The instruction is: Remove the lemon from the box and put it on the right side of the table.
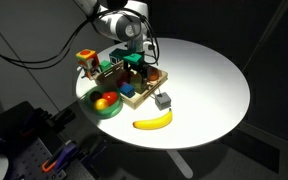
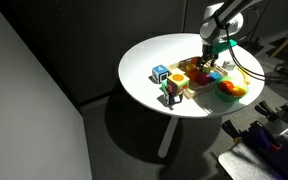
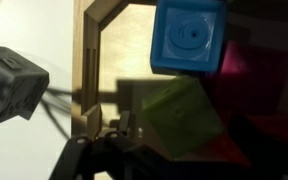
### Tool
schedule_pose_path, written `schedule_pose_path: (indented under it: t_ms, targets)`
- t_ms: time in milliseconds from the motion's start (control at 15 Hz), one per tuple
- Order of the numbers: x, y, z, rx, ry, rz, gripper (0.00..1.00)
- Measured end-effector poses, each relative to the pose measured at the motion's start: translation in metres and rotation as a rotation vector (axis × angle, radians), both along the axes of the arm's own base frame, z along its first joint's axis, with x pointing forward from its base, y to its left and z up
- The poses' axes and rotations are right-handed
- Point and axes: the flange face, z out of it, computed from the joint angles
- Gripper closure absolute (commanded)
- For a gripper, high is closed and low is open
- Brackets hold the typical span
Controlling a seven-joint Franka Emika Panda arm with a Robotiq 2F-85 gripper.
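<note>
The light-wood box stands at the table's edge beside the green bowl and holds coloured toys; it also shows in an exterior view. My gripper is low over the box, also seen in an exterior view. In the wrist view the box wall, a blue cube and a green cube fill the frame. The green cube lies just in front of my dark jaws, which look open. I cannot see the lemon in the wrist view. The white table is round.
A green bowl of fruit sits by the box. A banana and a small grey cube lie on the table near it; the grey cube also shows in the wrist view. Small toys stand at the box's end.
</note>
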Motion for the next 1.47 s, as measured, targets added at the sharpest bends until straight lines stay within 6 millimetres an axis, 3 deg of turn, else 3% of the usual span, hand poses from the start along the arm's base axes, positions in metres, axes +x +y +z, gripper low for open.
schedule_pose_path:
  t_ms: [1467]
  targets:
    - [-0.0077, -0.0039, 0.0048, -0.012, 0.024, 0.007, 0.0]
